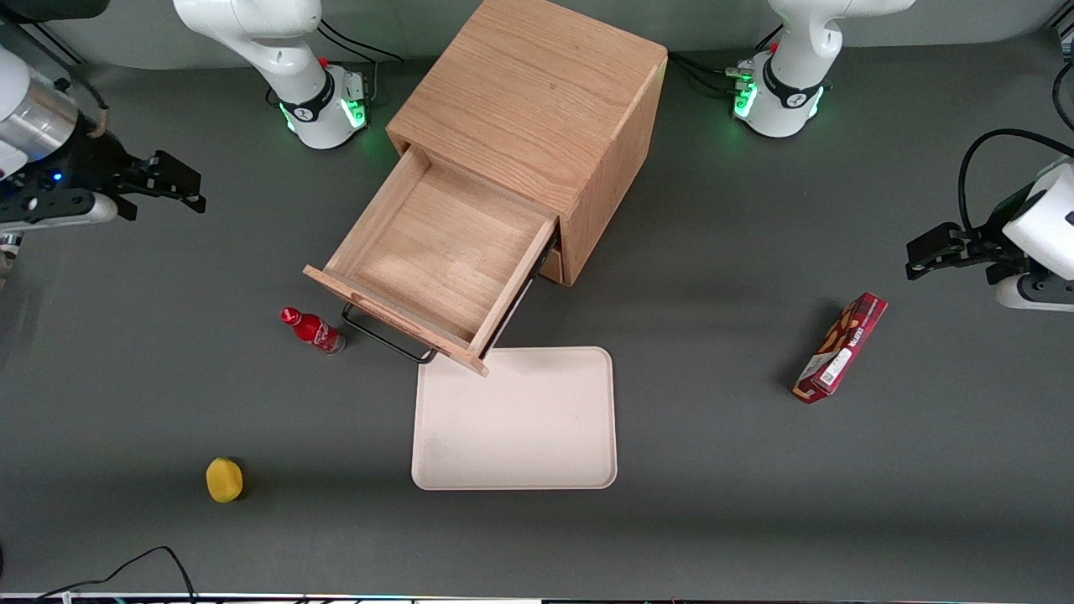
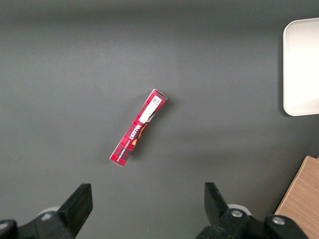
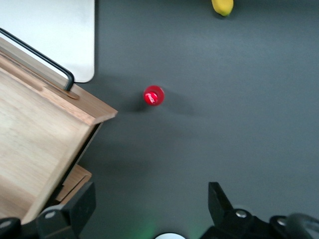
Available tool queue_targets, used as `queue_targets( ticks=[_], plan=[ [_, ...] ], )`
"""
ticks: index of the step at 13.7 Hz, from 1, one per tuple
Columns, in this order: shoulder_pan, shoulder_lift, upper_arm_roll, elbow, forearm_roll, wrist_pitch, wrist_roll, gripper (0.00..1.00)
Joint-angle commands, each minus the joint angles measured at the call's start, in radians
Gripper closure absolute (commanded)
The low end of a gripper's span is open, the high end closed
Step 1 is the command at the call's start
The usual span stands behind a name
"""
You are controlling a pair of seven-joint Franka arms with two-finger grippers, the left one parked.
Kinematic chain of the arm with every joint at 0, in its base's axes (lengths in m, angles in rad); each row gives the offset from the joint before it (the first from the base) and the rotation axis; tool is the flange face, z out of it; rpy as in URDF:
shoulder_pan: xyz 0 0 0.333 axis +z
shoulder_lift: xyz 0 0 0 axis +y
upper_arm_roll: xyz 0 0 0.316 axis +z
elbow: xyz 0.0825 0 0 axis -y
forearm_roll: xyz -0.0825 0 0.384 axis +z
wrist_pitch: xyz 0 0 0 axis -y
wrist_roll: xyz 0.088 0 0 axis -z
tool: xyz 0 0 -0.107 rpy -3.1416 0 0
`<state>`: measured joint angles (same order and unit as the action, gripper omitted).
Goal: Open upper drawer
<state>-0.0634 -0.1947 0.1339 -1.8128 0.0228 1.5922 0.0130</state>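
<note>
Pincer (image 1: 180, 186) spread wide, holding nothing, above worktop (image 1: 755, 503) at working arm's end, upper drawer (image 1: 436, 252) pulled out, red bottle (image 1: 312, 330) beside its handle (image 1: 386, 335), tray (image 1: 516, 419) just in front.

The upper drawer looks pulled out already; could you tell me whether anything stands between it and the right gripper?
Nothing visible does. The gripper, fingers open, hangs toward the working arm's end, apart from the upper drawer. The small red bottle stands beside the drawer's black handle, nearer the camera, off that line.

Cream tray (image 1: 514, 419) flat on grey table (image 1: 713, 503). Small red bottle (image 1: 312, 330) upright, near tray, toward working arm's end. Yellow fruit (image 1: 224, 480) farther toward same end. Red snack box (image 1: 841, 347) well apart from tray, toward parked arm's end.
</note>
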Motion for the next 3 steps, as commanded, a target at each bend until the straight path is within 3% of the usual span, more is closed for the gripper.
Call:
queue_targets(
  ticks=[1, 3],
  plan=[
    [0.016, 0.029, -0.01, 0.054, -0.063, 0.02, 0.024, 0.0],
    [0.013, 0.061, -0.031, 0.105, -0.06, 0.017, 0.027, 0.0]
  ],
)
